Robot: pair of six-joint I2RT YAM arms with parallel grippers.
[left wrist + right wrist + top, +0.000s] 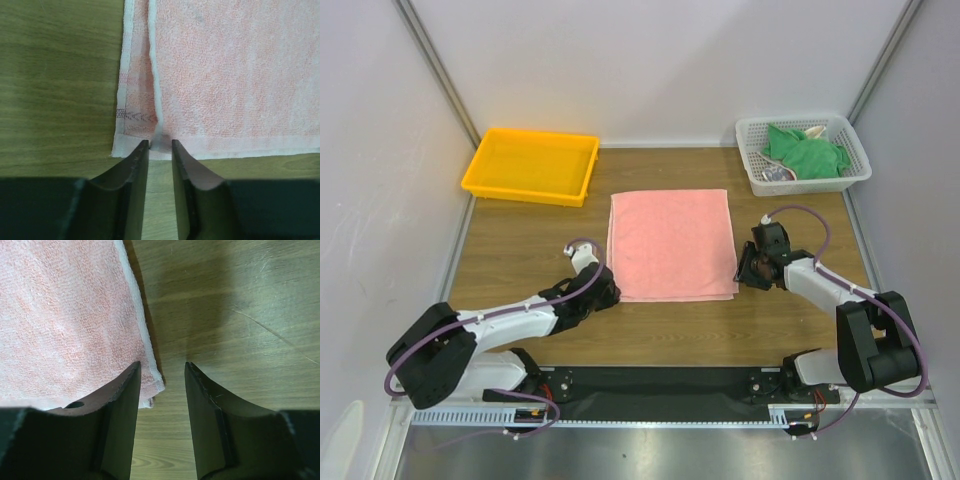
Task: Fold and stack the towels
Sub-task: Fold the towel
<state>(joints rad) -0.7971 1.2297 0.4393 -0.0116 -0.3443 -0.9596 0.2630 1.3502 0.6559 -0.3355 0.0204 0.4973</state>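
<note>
The pink towel (672,243) lies flat on the table (520,240), my left hand (160,142) is narrow around a little bump at its near left corner, and my right hand (162,364) is half wide over its near right corner, holding nothing, so I should pinch both corners tight, then lift together.

On my left wrist feed the gripper (160,143) sits low at the near edge of the towel (235,75), close to its left corner. The jaws stand a narrow gap apart, with bare table (55,75) showing between them. The towel lies in two layers. The upper layer's left edge runs as a raised ridge down to the fingertips (142,146), where a small bunch of cloth meets them. I cannot tell whether it is pinched.
</note>
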